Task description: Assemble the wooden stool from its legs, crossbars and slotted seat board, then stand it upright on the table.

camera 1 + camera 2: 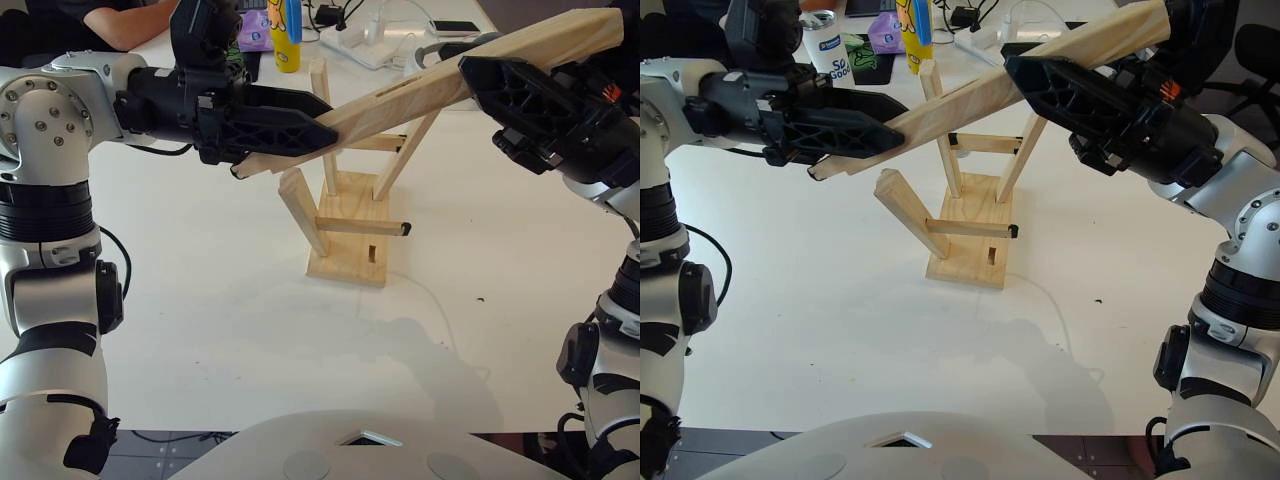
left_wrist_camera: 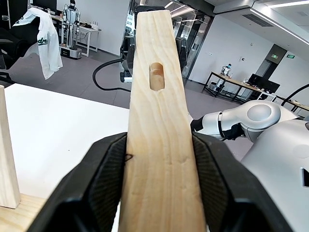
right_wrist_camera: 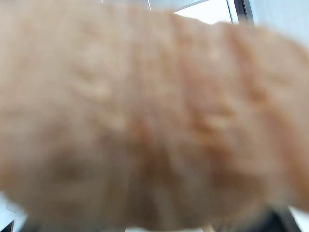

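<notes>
Stool assembly stands half-built at mid-table. In the left eye view a flat pale wooden seat board [image 1: 345, 268] lies on the white table [image 1: 200, 300]. Three pale wooden legs [image 1: 325, 130] rise from it, linked by thin crossbars [image 1: 360, 227]. Above those legs I hold a long pale wooden leg [image 1: 400, 95] in the air, tilted low toward my left and high toward my right. The left gripper [image 1: 320, 125] clamps its low end. The right gripper [image 1: 475, 75] has a black finger laid across the high end, and I judge it closed on the wood.

The right eye view gives the same picture; whether the held leg clears the tallest leg or brushes it, I cannot tell.

In the left wrist view two black pads [image 2: 104, 183] squeeze the leg's edges, with an oval slot [image 2: 156, 76] farther along.

The right wrist view offers blurred wood grain close up.

I judge the step in hand to be fitting this fourth leg into the seat board. Next I need to point its end down and line it up with the seat board's empty slot before lowering.
</notes>
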Robot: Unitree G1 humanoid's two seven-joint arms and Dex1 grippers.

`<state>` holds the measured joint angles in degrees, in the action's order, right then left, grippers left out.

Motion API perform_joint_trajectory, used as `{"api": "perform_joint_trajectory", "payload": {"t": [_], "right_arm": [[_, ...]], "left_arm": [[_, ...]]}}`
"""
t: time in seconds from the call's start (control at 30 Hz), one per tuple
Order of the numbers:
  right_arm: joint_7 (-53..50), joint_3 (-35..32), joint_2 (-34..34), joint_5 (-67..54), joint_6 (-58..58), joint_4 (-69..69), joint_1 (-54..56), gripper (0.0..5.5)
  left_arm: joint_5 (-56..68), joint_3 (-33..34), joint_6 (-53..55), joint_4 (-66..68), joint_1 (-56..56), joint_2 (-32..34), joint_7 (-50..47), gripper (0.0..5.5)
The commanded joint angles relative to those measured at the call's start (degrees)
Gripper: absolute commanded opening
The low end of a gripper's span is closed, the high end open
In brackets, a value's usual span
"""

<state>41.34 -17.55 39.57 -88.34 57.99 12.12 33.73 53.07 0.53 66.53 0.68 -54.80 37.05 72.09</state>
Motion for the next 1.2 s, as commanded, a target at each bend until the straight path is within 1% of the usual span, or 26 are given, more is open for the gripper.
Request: {"api": "perform_joint_trajectory", "payload": {"t": [0.03,0.27,0.3,0.33,0.53,0.7,0.77,0.87,0.97,1.03,1.13,1.17,1.2], "right_arm": [[2.44,-0.23,0.71,-0.61,1.04,0.04,-0.82,2.14],[3.15,-0.38,1.03,0.09,1.04,-0.42,-1.04,2.14],[3.33,-0.3,1.06,0.2,1.08,-0.35,-1.1,2.14],[3.44,-0.23,1.05,0.3,1.09,-0.31,-1.15,2.14],[2.98,-0.49,0.58,2.17,0.41,-1.38,-1.19,2.14],[3.83,-1.14,1.48,1.74,1.53,-1.35,-1.72,2.14],[4.94,-1.51,2.97,1.28,2.83,-0.73,-2.77,2.14],[6.26,-3.75,6.05,-0.63,4.68,-1.92,-3.13,2.14],[8.02,-8.91,10.81,-3.48,6.88,-5.48,-3.96,2.14],[8.87,-12.97,14.08,-5.52,8.26,-8.24,-4.92,2.14],[10.37,-17.54,17.82,-6.17,10.13,-10.01,-7.42,2.14],[10.54,-18.46,18.43,-6.51,10.56,-10.21,-8.05,2.14],[10.21,-19.53,18.83,-6.74,10.35,-11.27,-8.09,2.14]], "left_arm": [[-1.1,0.59,-2.2,-1.01,1.32,0.73,-0.71,2.05],[-0.16,1.82,-1.88,-0.56,0.78,0.11,-2.0,2.05],[-0.02,2.04,-1.96,-0.43,0.64,0.01,-2.23,2.41],[0.17,2.26,-1.95,-0.32,0.54,-0.08,-2.41,2.51],[2.82,5.73,0.23,1.26,-0.91,-0.91,-5.34,2.51],[2.91,8.68,-0.19,1.17,-0.83,1.02,-7.98,2.51],[-0.11,8.06,-2.95,-1.26,1.29,3.32,-8.39,2.51],[-8.33,4.36,-10.41,-8.42,8.67,7.54,-9.54,2.51],[-12.62,6.51,-16.18,-12.76,18.5,8.33,-12.68,2.51],[-16.0,7.46,-19.24,-15.53,28.9,10.9,-12.92,2.51],[-22.36,5.36,-23.5,-18.63,47.03,16.58,-11.01,2.51],[-23.24,4.76,-24.17,-19.02,50.95,17.05,-10.67,2.51],[-24.34,2.77,-25.15,-19.42,54.54,16.67,-10.75,2.51]]}}
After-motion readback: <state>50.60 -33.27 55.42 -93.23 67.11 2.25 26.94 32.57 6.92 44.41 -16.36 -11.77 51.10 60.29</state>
